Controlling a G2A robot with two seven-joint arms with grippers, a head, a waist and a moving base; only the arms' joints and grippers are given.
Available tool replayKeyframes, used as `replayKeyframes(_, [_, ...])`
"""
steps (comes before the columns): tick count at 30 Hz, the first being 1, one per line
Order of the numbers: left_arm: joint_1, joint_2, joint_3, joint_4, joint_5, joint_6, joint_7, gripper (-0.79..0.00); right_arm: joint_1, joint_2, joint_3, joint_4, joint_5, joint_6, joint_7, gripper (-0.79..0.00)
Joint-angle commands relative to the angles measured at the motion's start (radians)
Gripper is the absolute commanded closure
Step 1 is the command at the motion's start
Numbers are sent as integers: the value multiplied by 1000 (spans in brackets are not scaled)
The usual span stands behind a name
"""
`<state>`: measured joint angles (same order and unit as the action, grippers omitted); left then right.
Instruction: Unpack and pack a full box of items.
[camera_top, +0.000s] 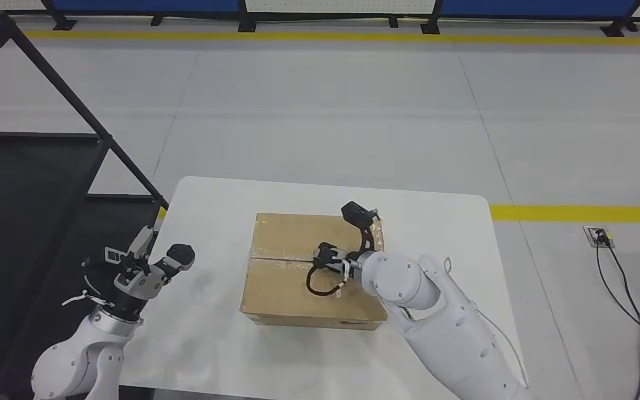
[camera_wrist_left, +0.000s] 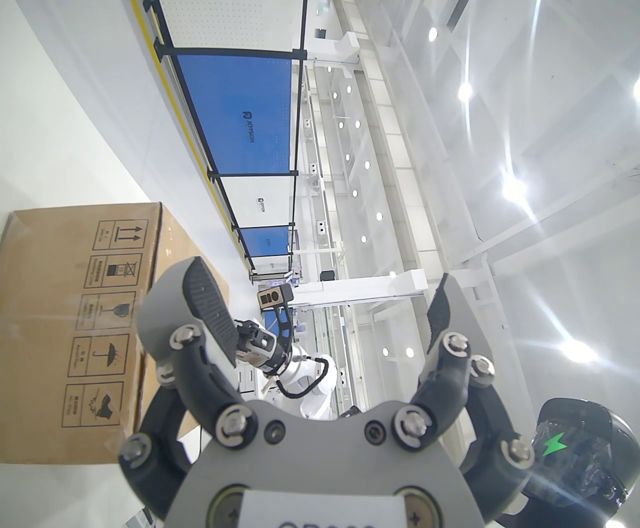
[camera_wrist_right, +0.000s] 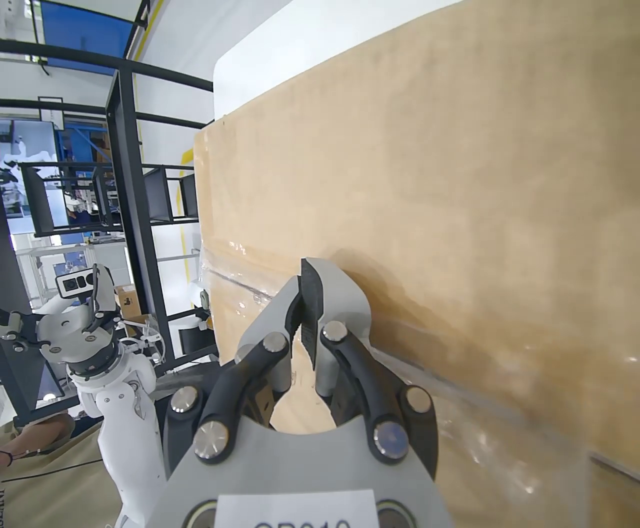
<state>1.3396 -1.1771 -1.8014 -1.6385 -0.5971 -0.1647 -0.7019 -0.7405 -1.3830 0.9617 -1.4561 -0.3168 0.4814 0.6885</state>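
One cardboard box (camera_top: 290, 292) taped closed, contents hidden; right hand (camera_wrist_right: 303, 292) pinched above.

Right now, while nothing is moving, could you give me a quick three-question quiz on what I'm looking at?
1. True or false: the cardboard box on the white table has its top flaps folded open.
2. Which fingers are spread wide apart? A) the left fingers B) the right fingers
3. Fill in: the right fingers sit over the box's taped ____.

Key: 1 false, the flaps are closed; 2 A; 3 seam.
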Motion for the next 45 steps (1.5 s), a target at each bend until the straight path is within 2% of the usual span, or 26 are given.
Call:
replayKeyframes(1, [0, 1, 4, -4, 1, 0, 1, -785, -15, 6, 20, -8, -8, 10, 7, 0])
replayKeyframes(6, [0, 3, 7, -7, 2, 0, 3, -785, -57, 20, 67, -37, -17, 9, 22, 0])
replayKeyframes(23, [-11, 12, 14, 0, 1, 8, -12, -785, -249, 58, 252, -175, 10, 2, -47, 0])
replayKeyframes(30, [-17, 16, 18, -2, 9, 16, -21, -785, -340, 71, 330, -250, 41, -29, -79, 0])
replayKeyframes(35, [-27, 19, 24, -1, 17, 22, -23, -785, -430, 80, 412, -314, 89, -89, -144, 0])
replayKeyframes(39, [-35, 21, 27, 7, 23, 27, -19, -785, -538, 85, 508, -364, 164, -210, -223, -182])
replayKeyframes(40, [-37, 22, 27, 9, 26, 27, -15, -785, -566, 87, 533, -370, 180, -254, -247, -323])
replayKeyframes(41, [-39, 22, 28, 10, 27, 27, -9, -785, -592, 87, 559, -368, 205, -292, -275, -779])
replayKeyframes(42, [-41, 22, 28, 12, 28, 25, -3, -785, -612, 88, 581, -364, 225, -334, -292, -785])
replayKeyframes(45, [-46, 22, 30, 20, 33, 21, 39, -785, -612, 88, 581, -364, 225, -334, -292, -785])
